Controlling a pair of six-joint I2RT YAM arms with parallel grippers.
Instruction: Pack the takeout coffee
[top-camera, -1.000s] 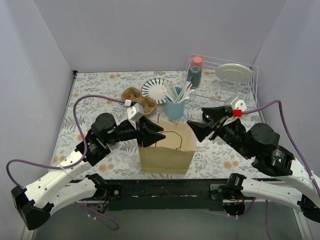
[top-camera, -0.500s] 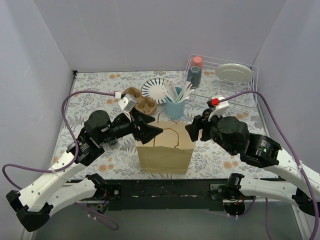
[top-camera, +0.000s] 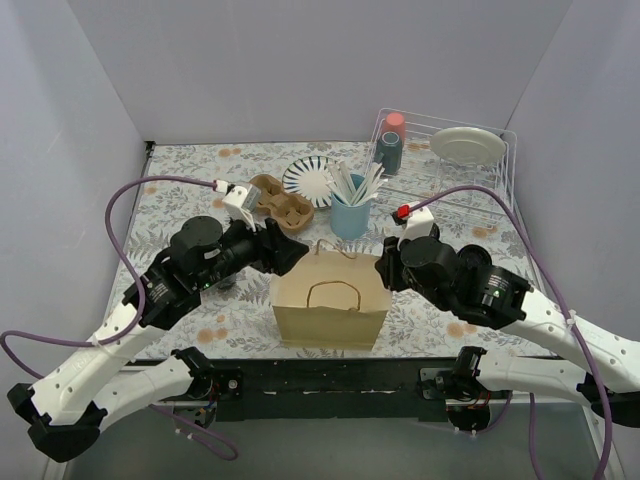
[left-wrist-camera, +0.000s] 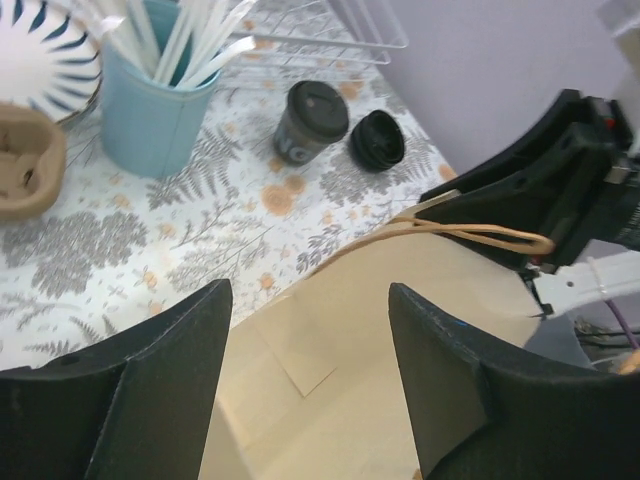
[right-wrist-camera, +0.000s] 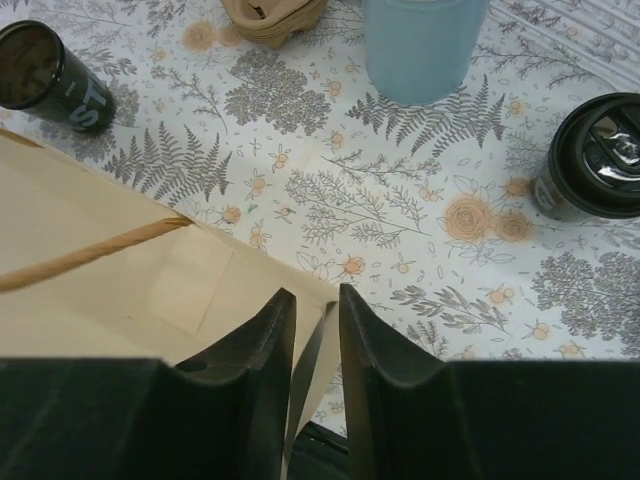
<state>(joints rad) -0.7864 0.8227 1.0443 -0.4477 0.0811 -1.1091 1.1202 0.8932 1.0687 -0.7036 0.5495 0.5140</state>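
Note:
A brown paper bag (top-camera: 330, 300) with rope handles stands upright near the table's front edge, mouth open. My right gripper (right-wrist-camera: 312, 292) has its jaws closed narrowly on the bag's right rim (right-wrist-camera: 330, 310). It also shows at the bag's top right corner (top-camera: 385, 268). My left gripper (left-wrist-camera: 307, 290) is open above the bag's left rim, with the bag's inside (left-wrist-camera: 340, 380) between its fingers. A dark lidded coffee cup (right-wrist-camera: 600, 155) stands right of the bag. Another dark cup (right-wrist-camera: 50, 65) lies to the bag's left. A black lid (left-wrist-camera: 377, 140) sits beside a coffee cup (left-wrist-camera: 310, 120).
Behind the bag are a blue cup of stirrers (top-camera: 350, 210), a cardboard cup carrier (top-camera: 280, 200) and a striped paper plate (top-camera: 312, 178). A wire dish rack (top-camera: 445, 150) at the back right holds a plate (top-camera: 467, 145) and a red-lidded cup (top-camera: 390, 145).
My right gripper has come down and narrowed its jaws onto the bag's right rim. My left gripper has drawn back to the left, still open. The bag still stands upright.

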